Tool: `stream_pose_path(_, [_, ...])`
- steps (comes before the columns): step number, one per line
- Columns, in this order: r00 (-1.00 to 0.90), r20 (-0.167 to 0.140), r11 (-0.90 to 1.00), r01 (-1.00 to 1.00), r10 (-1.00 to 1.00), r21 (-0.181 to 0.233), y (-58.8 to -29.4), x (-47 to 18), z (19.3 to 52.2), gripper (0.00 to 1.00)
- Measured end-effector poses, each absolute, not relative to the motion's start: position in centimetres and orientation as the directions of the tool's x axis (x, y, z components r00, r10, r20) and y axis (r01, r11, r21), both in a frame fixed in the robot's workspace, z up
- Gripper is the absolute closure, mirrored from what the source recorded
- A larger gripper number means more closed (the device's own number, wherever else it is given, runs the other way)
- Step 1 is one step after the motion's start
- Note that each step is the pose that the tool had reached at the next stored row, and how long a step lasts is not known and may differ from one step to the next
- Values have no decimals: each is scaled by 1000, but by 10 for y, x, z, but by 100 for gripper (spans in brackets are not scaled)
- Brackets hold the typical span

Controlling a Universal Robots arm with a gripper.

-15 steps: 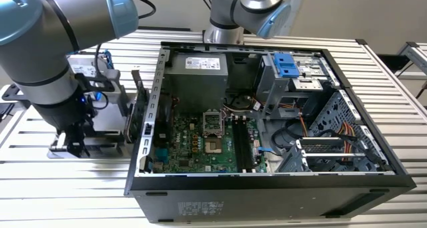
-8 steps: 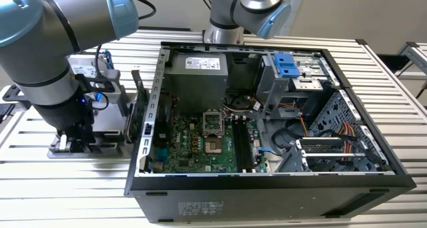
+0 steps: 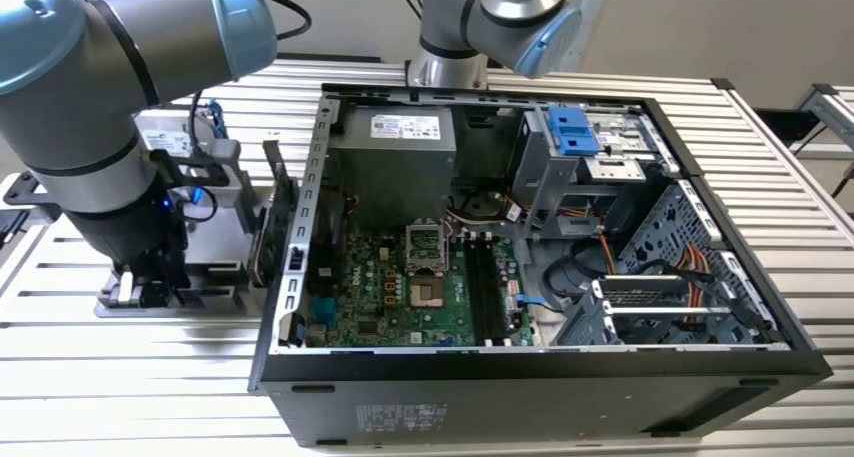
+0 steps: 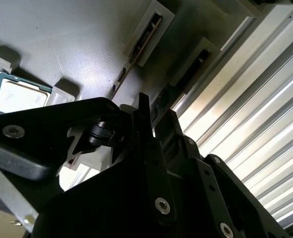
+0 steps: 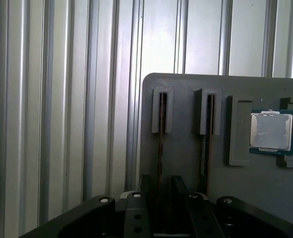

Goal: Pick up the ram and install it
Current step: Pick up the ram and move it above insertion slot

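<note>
In the first wrist view, two dark ram sticks stand on edge in slotted holders of a grey tray [image 5: 183,99]. The nearer ram [image 5: 160,124] runs down between my gripper's [image 5: 162,193] two black fingers, which sit either side of it with a small gap. The other stick [image 5: 204,134] stands beside it. The second wrist view shows the gripper [image 4: 155,118] open around that ram [image 4: 178,87]. In the exterior view the gripper [image 3: 140,282] is low over the tray [image 3: 214,302], at the left of the open computer case [image 3: 534,367].
A processor chip [image 5: 271,131] lies in a tray pocket beside the sticks. A silver drive with blue brackets [image 3: 180,137] stands behind the arm. Inside the case, the motherboard's long black memory slots [image 3: 487,287] lie near the middle. The ribbed metal table [image 3: 134,397] surrounds everything.
</note>
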State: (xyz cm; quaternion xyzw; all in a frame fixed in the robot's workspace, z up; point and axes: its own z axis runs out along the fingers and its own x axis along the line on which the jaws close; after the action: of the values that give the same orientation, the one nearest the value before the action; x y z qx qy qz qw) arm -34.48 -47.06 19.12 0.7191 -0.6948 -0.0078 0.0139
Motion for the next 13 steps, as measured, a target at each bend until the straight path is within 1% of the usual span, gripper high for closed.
stream_pose_path(8, [37,8,-36,-999,-999,31,-471,-345,191,0])
stream_pose_path(9, [37,8,-36,-999,-999,31,-471,-345,191,100])
stream_pose_path(13, [38,8,-37,-999,-999,31,-471,-345,191,100])
